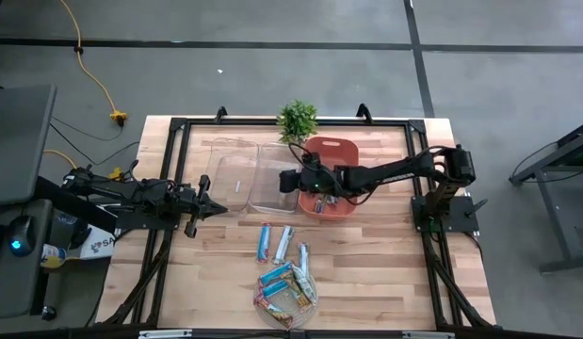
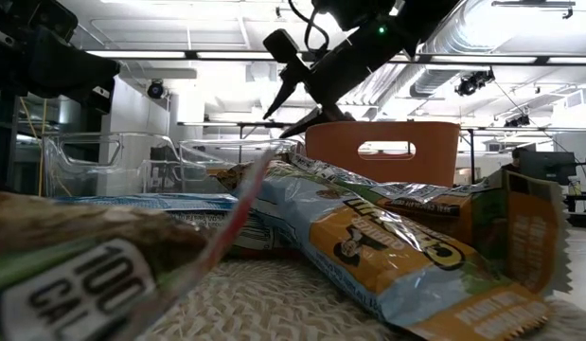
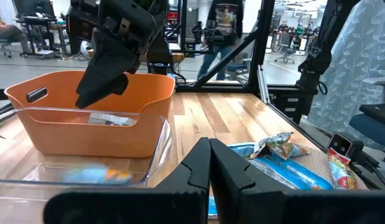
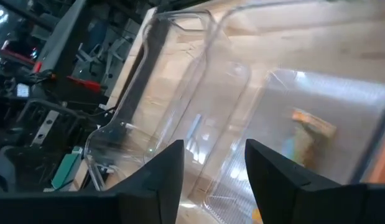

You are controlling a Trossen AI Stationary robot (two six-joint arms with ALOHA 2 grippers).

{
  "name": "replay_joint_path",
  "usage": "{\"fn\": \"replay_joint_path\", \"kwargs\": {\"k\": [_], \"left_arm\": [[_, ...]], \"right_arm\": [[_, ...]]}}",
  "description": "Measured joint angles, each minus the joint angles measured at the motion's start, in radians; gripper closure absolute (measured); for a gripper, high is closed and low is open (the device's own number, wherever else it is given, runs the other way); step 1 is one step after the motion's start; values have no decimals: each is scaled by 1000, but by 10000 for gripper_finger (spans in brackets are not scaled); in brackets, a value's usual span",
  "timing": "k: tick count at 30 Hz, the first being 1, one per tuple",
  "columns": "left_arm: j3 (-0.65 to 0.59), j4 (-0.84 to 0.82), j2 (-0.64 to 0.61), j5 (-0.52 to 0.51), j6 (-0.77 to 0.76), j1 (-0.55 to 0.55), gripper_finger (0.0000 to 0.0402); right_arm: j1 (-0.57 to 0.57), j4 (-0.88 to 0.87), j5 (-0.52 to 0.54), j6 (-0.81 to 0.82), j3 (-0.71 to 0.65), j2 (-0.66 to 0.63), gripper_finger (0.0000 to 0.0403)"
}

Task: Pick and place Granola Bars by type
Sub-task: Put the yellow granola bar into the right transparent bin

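Observation:
Several wrapped Granola Bars [image 1: 286, 287] are heaped on a round woven mat near the front edge. Three more bars [image 1: 283, 243] lie flat on the wood just behind it. My right gripper [image 4: 214, 168] hangs open over the clear bin [image 1: 272, 179] next to the orange bin [image 1: 333, 151], with nothing between its fingers. A blurred orange-brown bar [image 4: 310, 127] shows inside that clear bin, beyond the fingers. My left gripper [image 3: 209, 152] waits shut at the table's left, pointing level toward the bins.
A second clear bin [image 1: 230, 174] stands left of the first. A small green plant [image 1: 298, 121] stands at the far edge behind the bins. A black frame [image 1: 178, 127] runs round the table. Bare wood lies between the bins and the loose bars.

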Motion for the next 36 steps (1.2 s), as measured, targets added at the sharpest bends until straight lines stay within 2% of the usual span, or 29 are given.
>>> {"fn": "replay_joint_path", "kwargs": {"k": [6, 11, 14, 17, 19, 21, 25, 28, 31, 33, 36], "left_arm": [[0, 0, 0, 0, 0, 0, 400], [0, 0, 0, 0, 0, 0, 400], [0, 0, 0, 0, 0, 0, 400], [0, 0, 0, 0, 0, 0, 400], [0, 0, 0, 0, 0, 0, 400], [0, 0, 0, 0, 0, 0, 400], [0, 0, 0, 0, 0, 0, 400], [0, 0, 0, 0, 0, 0, 400], [0, 0, 0, 0, 0, 0, 400], [0, 0, 0, 0, 0, 0, 400], [0, 0, 0, 0, 0, 0, 400]], "right_arm": [[-13, 112, -26, -147, 0, -16, 249], [-27, 286, -128, -408, 0, -63, 249], [-25, 428, -319, -619, 0, -97, 248], [-9, 521, -574, -703, 0, -123, 250], [10, 536, -724, -683, 0, -138, 251], [38, 531, -830, -628, 0, -151, 251], [122, 527, -963, -528, 0, -164, 250], [199, 516, -985, -492, 0, -163, 250], [269, 469, -945, -494, 0, -163, 250], [313, 438, -874, -493, 0, -163, 250], [384, 409, -686, -554, 0, -162, 249]]}}
